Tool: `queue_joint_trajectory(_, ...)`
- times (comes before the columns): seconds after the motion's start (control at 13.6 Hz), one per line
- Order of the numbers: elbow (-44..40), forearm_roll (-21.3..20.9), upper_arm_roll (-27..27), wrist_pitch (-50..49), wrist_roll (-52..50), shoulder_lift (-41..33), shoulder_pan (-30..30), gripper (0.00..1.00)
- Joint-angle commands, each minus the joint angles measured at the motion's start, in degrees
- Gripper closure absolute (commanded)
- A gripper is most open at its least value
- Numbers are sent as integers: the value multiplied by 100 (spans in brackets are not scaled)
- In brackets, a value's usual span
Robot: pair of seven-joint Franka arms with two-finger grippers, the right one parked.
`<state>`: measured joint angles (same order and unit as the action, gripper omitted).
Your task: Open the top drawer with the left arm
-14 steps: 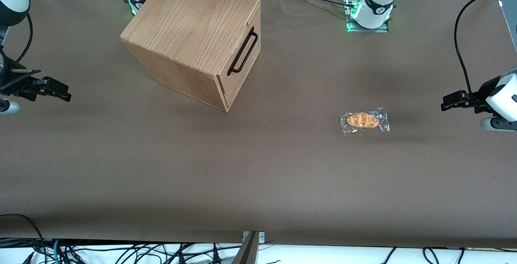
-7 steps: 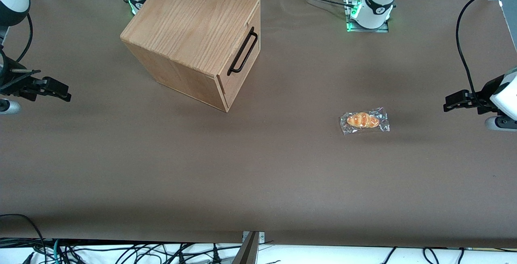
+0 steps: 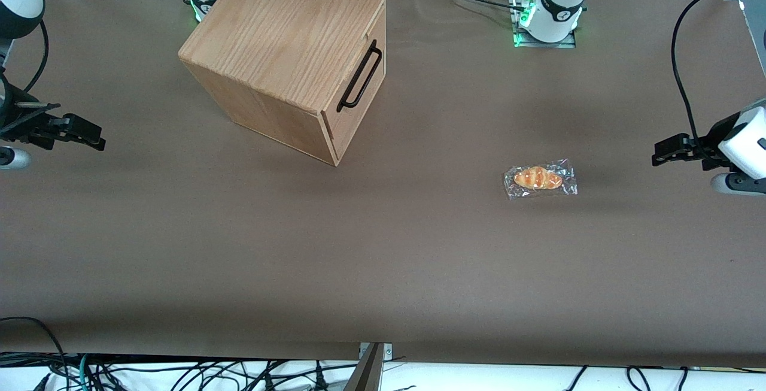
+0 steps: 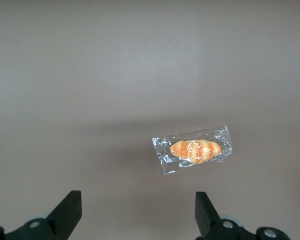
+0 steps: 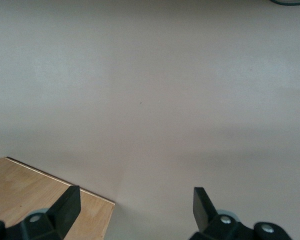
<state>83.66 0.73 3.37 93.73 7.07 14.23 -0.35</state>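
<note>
The top drawer (image 3: pixel 361 99) is a light oak front with a long black bar handle (image 3: pixel 359 76). It sits pushed in, flush with its oak box casing (image 3: pixel 281 32), toward the parked arm's end of the table. My left arm (image 3: pixel 742 142) hangs at the working arm's end. Its gripper (image 3: pixel 660 155) is open over the bare brown table, far from the handle. In the left wrist view the gripper (image 4: pixel 137 197) holds nothing between its two black fingertips (image 4: pixel 72 200).
A bread roll in clear wrapping (image 3: pixel 540 179) lies on the brown table between the gripper and the box, also seen from the wrist (image 4: pixel 195 151). The left arm's base (image 3: pixel 553 11) stands farther from the front camera.
The left gripper drifted a little away and then back toward the roll. The drawer and the roll have not moved.
</note>
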Motion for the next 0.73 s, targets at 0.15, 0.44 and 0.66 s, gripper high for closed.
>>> queue_joint_trajectory(0.15, -148, -11, -519, -346, 58, 63, -123, 0)
queue_joint_trajectory(0.44, -131, 6, -1153, -408, 23, 71, -237, 0)
queue_joint_trajectory(0.66, -148, 6, -1304, -461, 14, 185, -605, 0)
